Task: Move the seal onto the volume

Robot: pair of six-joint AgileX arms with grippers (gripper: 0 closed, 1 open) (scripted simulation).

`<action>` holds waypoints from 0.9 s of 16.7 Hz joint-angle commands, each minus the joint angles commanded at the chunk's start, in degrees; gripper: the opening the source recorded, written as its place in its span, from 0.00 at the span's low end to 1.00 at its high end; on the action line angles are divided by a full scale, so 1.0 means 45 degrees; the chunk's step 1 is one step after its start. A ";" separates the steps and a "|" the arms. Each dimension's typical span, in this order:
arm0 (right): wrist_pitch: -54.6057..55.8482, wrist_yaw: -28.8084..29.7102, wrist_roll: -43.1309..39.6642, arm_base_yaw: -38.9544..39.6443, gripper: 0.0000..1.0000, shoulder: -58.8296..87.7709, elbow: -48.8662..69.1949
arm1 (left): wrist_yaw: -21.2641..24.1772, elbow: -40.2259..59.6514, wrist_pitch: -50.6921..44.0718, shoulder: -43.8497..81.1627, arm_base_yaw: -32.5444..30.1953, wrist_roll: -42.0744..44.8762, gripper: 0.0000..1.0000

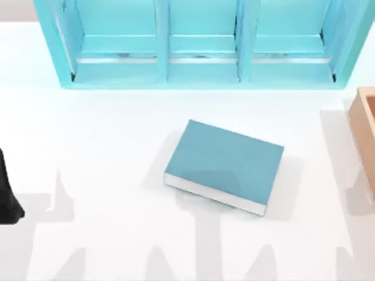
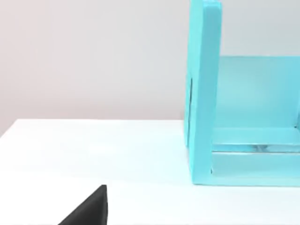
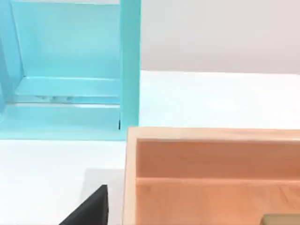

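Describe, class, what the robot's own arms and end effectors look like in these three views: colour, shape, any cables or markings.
Little of them shows. The left arm is a plain black, tapering shape at the top view's left edge. Each wrist view shows a matte black, wedge-shaped end effector part, left and right. No cables, markings or other colours are visible.

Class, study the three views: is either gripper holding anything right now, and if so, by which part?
It cannot be told. The left arm sits at the table's left edge, away from the book; a tan object lies in the wooden box.
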 joint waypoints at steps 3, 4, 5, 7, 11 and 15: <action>-0.2324 -0.0024 -0.0493 -0.0496 1.00 0.3199 0.2785 | 0.0000 0.0000 0.0000 0.0000 0.0000 0.0000 1.00; -0.3188 -0.0030 -0.0677 -0.0677 1.00 0.4473 0.3816 | 0.0000 0.0000 0.0000 0.0000 0.0000 0.0000 1.00; -0.4075 -0.0035 -0.0867 -0.0865 1.00 0.5814 0.4873 | 0.0000 0.0000 0.0000 0.0000 0.0000 0.0000 1.00; -0.5876 -0.0034 -0.1254 -0.1250 1.00 0.8614 0.7004 | 0.0000 0.0000 0.0000 0.0000 0.0000 0.0000 1.00; -0.9301 -0.0006 -0.1994 -0.2013 1.00 1.4051 1.1067 | 0.0000 0.0000 0.0000 0.0000 0.0000 0.0000 1.00; -1.2012 0.0017 -0.2587 -0.2654 1.00 1.8175 1.4431 | 0.0000 0.0000 0.0000 0.0000 0.0000 0.0000 1.00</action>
